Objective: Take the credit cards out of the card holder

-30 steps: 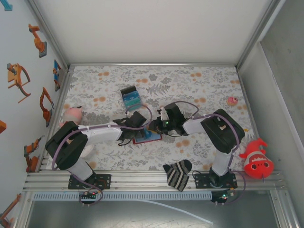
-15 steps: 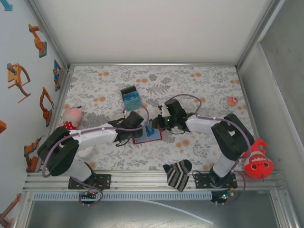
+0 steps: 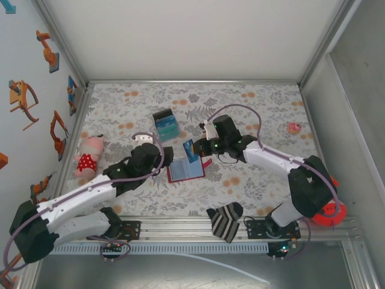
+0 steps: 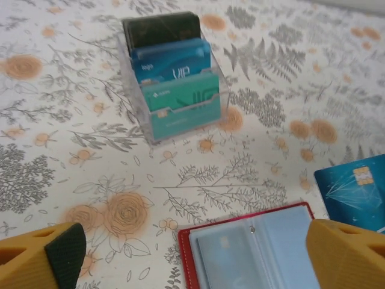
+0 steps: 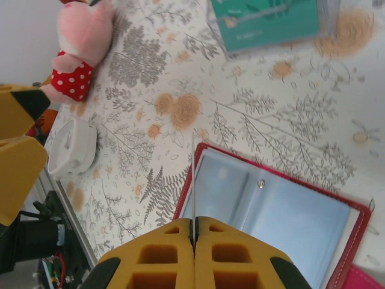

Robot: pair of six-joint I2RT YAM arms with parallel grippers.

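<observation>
The card holder (image 3: 185,171) lies open on the flowered cloth, red outside, blue-grey slots up (image 4: 252,247) (image 5: 271,205). A card shows faintly through its left slot (image 4: 231,253). My right gripper (image 3: 197,149) (image 5: 194,232) is shut on a blue credit card (image 3: 190,150), held on edge just above the holder's far left corner; it appears as a thin line (image 5: 194,174) in the right wrist view and flat at the edge of the left wrist view (image 4: 358,189). My left gripper (image 3: 163,160) (image 4: 192,259) stands open with nothing in it, just left of the holder.
A clear box of cards (image 3: 165,124) (image 4: 174,72) stands behind the holder. A pink plush (image 3: 87,158) lies left, a striped sock (image 3: 225,220) at the near edge, a red fish toy (image 3: 328,208) right, a small pink toy (image 3: 294,127) far right.
My left gripper has opened and drawn back left off the holder. My right gripper has lifted the blue card up and away from the holder.
</observation>
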